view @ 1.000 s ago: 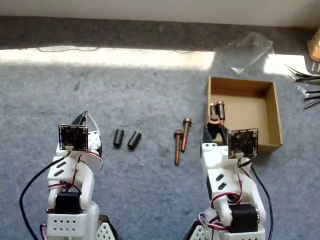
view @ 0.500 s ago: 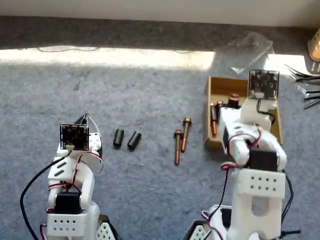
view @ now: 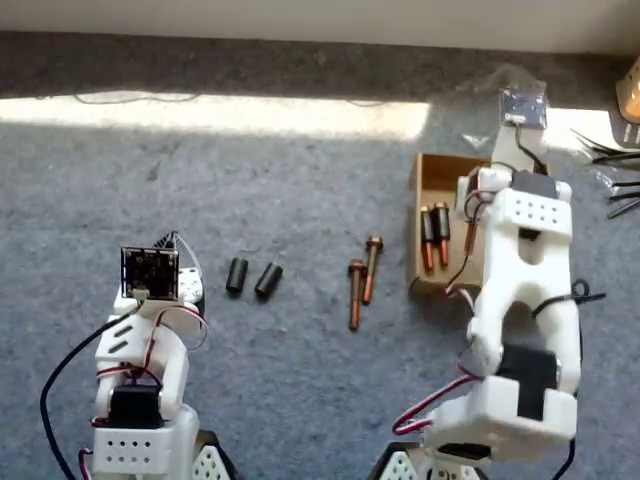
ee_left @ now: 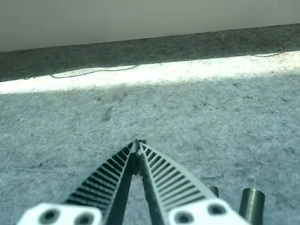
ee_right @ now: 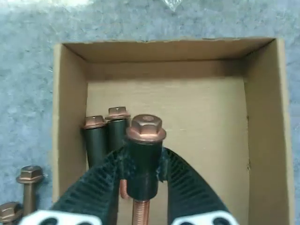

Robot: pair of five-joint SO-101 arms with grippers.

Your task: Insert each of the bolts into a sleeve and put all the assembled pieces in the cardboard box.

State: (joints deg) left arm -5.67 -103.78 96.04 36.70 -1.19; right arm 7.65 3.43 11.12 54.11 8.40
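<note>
Right gripper [ee_right: 142, 161] holding one sleeved bolt [ee_right: 146, 129], two boxed, two bolts [view: 372, 268], two sleeves [view: 236, 274]

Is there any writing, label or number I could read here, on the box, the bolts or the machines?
No text can be read anywhere.
Cardboard box: plain walls, no print.
Sleeved bolt in the right claw: no legible mark on its head.
Wrist camera board: markings too small to read.
Papers at the right edge: too blurred to read.

Left gripper [ee_left: 137, 146], tips together, over carpet [ee_left: 187, 103]; sleeve [ee_left: 251, 206], perhaps two, beside.
</note>
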